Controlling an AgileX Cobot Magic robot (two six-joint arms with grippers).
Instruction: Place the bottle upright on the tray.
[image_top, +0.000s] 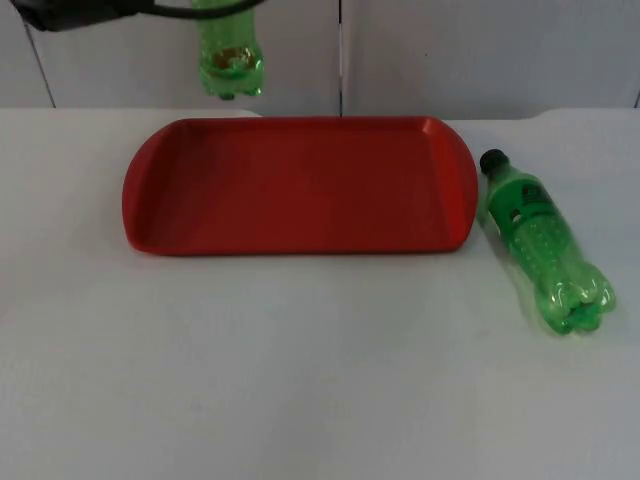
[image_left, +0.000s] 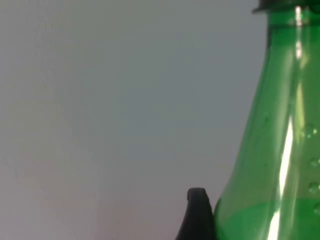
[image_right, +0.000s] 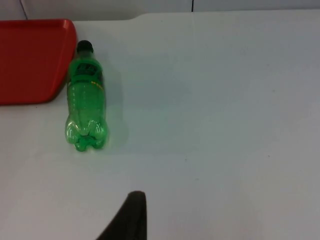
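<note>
- Top view: fixed, high, looking down and forward over the white table top (image_top: 300, 380) to the grey partition wall (image_top: 450, 50).
- Left wrist view: very close against a held green plastic bottle (image_left: 280, 150).
- Right wrist view: farther back, sharing the red rectangular plastic tray (image_right: 30, 60) and the lying green plastic bottle (image_right: 86, 100) with the top view.

Bright, even, diffuse light covers the white table top (image_top: 300, 370), leaving soft, faint shadows under the glossy red plastic tray (image_top: 300, 185) and beside the lying green plastic bottle (image_top: 545, 245). The left wrist view is hazy; 1 white glare streak runs down the held translucent green bottle (image_left: 280, 165).
</note>
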